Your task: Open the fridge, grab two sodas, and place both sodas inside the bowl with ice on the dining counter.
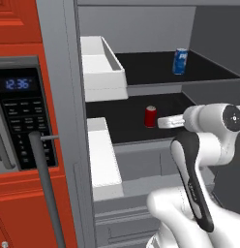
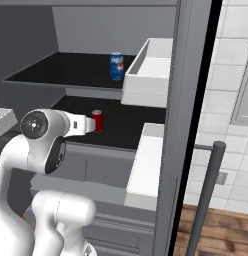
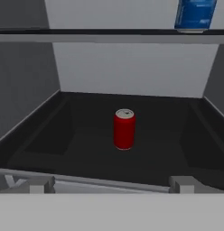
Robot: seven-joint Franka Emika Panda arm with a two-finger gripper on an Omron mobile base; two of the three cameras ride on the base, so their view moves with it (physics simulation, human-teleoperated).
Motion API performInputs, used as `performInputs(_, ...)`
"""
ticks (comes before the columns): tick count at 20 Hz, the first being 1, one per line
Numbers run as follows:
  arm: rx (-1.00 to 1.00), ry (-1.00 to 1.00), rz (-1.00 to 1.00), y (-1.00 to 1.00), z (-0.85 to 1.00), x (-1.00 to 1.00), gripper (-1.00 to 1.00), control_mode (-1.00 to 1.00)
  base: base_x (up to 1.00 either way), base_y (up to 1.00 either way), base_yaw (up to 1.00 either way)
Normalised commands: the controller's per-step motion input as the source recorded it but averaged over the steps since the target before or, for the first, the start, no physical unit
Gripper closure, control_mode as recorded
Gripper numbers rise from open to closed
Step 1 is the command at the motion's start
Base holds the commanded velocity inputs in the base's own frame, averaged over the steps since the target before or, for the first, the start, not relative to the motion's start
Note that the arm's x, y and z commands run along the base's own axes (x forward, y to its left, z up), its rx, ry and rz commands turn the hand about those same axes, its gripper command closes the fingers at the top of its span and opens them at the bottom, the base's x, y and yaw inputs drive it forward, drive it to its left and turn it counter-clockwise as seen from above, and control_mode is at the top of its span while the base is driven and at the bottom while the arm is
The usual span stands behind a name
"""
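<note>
The fridge [image 1: 136,29] stands open, showing black shelves. A red soda [image 1: 150,116] with a silver top stands upright in the middle of the lower shelf [image 3: 86,149]. A blue soda [image 1: 180,61] stands on the shelf above, near the front edge. My gripper [image 1: 161,122] is level in front of the lower shelf, well short of the red soda [image 2: 97,120] and not touching it. In the hand view the red soda [image 3: 124,129] is centred ahead of my open gripper [image 3: 111,185], with nothing between the fingers; the blue soda [image 3: 195,15] is at the top right. The bowl with ice and the dining counter are out of view.
White door bins [image 1: 100,60] hang on the open left door, and others [image 2: 148,75] on the right door. A built-in microwave [image 1: 20,111] sits in the red cabinet at left. A long grey bar handle [image 1: 44,189] crosses in front of it.
</note>
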Motion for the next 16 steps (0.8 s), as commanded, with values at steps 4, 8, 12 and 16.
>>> performInputs(4,0.01,0.00,0.00,0.00,-0.11,0.38,-1.00,-1.00,0.00,0.00,0.00)
performInputs(8,0.02,0.00,0.00,0.00,-0.06,0.42,-1.00,-1.00,0.00,0.00,0.00)
performInputs(12,0.01,0.00,0.00,0.00,-0.12,0.42,-1.00,-1.00,0.00,0.00,0.00)
performInputs(16,0.01,0.00,0.00,0.00,-0.12,0.43,-1.00,-1.00,0.00,0.00,0.00)
